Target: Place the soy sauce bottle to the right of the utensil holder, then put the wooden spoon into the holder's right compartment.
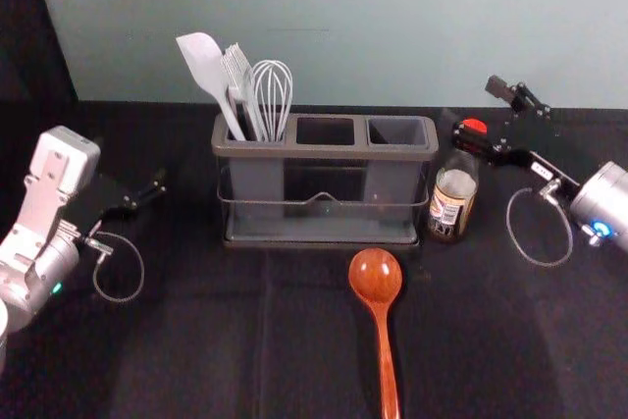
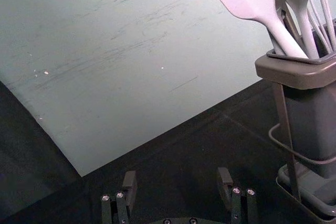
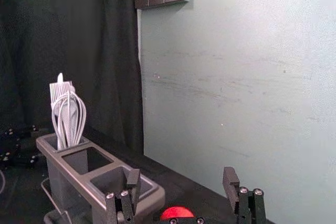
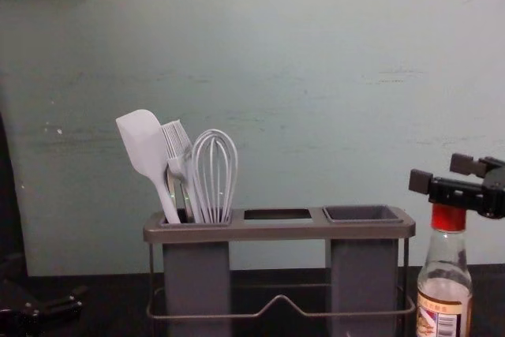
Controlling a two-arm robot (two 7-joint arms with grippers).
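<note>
The black-covered table (image 1: 265, 340) runs back to the pale wall (image 1: 324, 66), its rear edge partly behind the utensil holder (image 1: 324, 238). The holder stands upright in the middle; its base is cut off in the chest view, and its right compartment (image 1: 396, 132) is open at the top, the inside too dark to make out fully. Dark cloth lies between it and the left gripper (image 1: 145, 193), which is parked well apart at the left, fingers spread and holding nothing; part of it merges with the black cloth. The right gripper (image 1: 483, 113) is at the soy sauce bottle's top, beyond the holder's right end, its fingers wide open; whether either one touches the bottle I cannot tell. The wooden spoon (image 1: 376, 277) lies in front of the holder, bowl toward it, the handle's end cut off by the head view's lower edge. The soy sauce bottle (image 1: 453, 198) stands upright just beside the holder, to its right, its red cap (image 4: 448, 217) partly covered by the gripper, its foot out of the chest view. In the left compartment, spatula (image 1: 204, 66), whisk (image 1: 273, 90) and brush (image 4: 177, 141) overlap, their lower ends hidden.
</note>
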